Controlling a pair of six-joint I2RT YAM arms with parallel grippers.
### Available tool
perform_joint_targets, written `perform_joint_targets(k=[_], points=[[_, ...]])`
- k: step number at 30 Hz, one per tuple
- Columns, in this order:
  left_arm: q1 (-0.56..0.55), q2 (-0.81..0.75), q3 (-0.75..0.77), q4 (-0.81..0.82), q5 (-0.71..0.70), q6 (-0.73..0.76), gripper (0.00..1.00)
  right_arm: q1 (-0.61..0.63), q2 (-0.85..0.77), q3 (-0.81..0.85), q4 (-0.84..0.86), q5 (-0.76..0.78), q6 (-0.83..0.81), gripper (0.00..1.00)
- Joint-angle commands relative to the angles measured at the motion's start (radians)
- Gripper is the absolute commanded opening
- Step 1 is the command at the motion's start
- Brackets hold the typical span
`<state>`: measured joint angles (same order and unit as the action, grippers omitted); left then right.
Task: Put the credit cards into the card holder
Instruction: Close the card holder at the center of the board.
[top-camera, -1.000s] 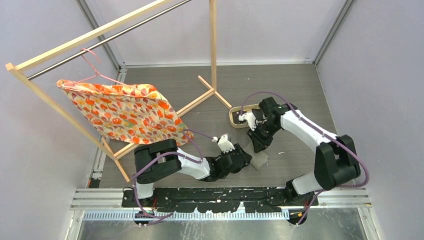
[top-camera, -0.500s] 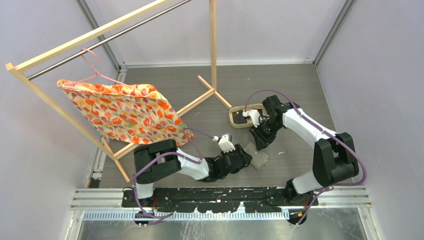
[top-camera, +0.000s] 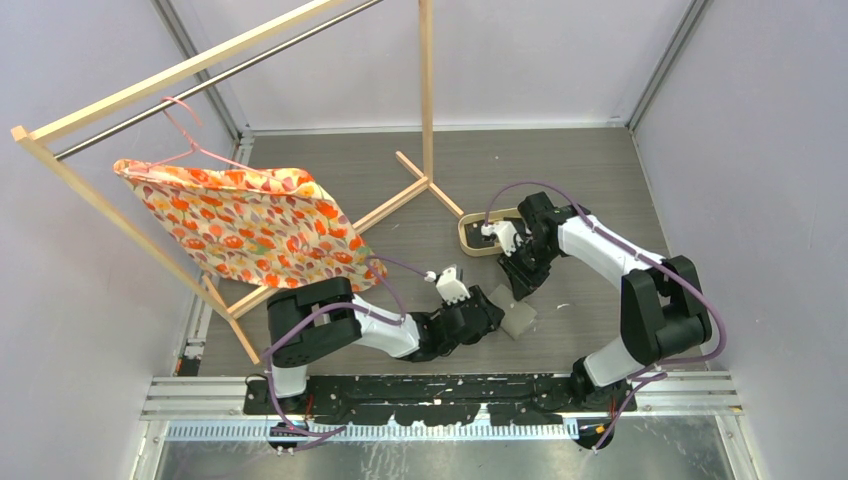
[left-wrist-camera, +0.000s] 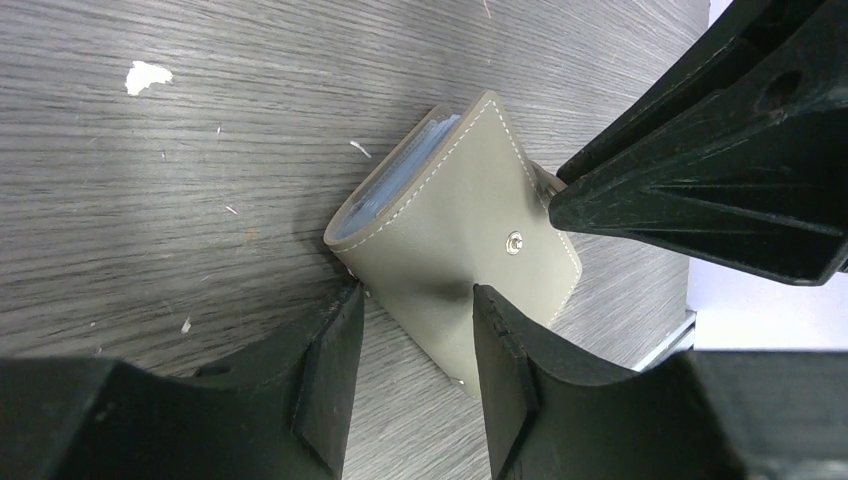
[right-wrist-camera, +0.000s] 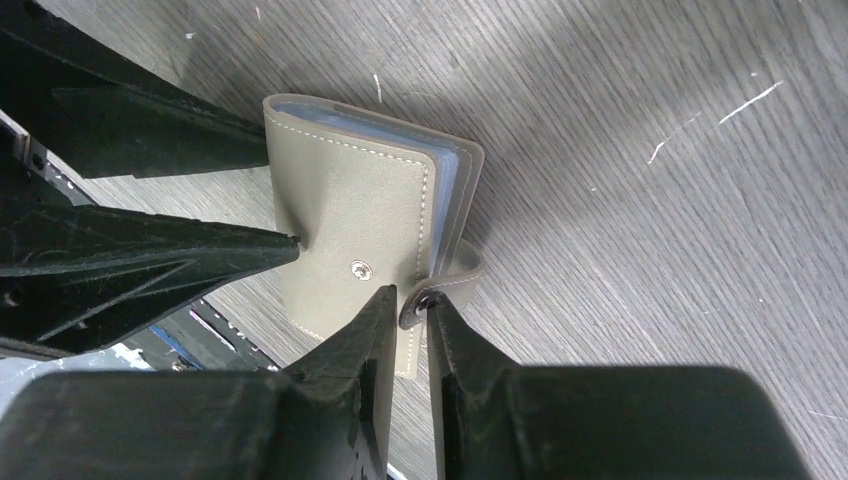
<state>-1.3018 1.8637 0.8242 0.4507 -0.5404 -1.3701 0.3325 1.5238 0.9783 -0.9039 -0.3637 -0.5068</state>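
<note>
At the far left the wooden rack (top-camera: 427, 100) and its orange patterned cloth (top-camera: 240, 225) are as they were a second ago. The left gripper (left-wrist-camera: 410, 300) has barely shifted: its jaws stand about half apart, straddling one edge of the card holder (left-wrist-camera: 450, 225), one finger's tip denting the grey cover, so it seems to pin the wallet to the table. The holder lies where it lay, folded, with pale sleeves showing at its open edge. The change is on the right: that arm swung slightly outward and has come back, and the right gripper (right-wrist-camera: 408, 300) now has its jaws drawn narrow on the snap strap (right-wrist-camera: 455, 275), the stud sitting between the tips (a re-taken grip, by my reading). For the task this means the wallet is being opened, not filled. No credit cards show in the wrist views, and the oval tray (top-camera: 467, 240) is too hidden by the right arm to tell its contents
</note>
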Motion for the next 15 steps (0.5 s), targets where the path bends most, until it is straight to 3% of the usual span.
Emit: perform_joint_targets(k=[1,6,15], points=[[0.004,-0.014,0.029,-0.083,-0.012,-0.020,0.46,0.007,0.004,0.020,0.018,0.023,0.019,0.21],[0.005,-0.007,0.043,-0.130,-0.012,-0.050,0.46,0.008,-0.003,0.029,0.007,0.013,0.019,0.02],[0.016,0.013,0.099,-0.248,0.006,-0.110,0.43,0.008,-0.018,0.042,-0.025,-0.050,0.006,0.01]])
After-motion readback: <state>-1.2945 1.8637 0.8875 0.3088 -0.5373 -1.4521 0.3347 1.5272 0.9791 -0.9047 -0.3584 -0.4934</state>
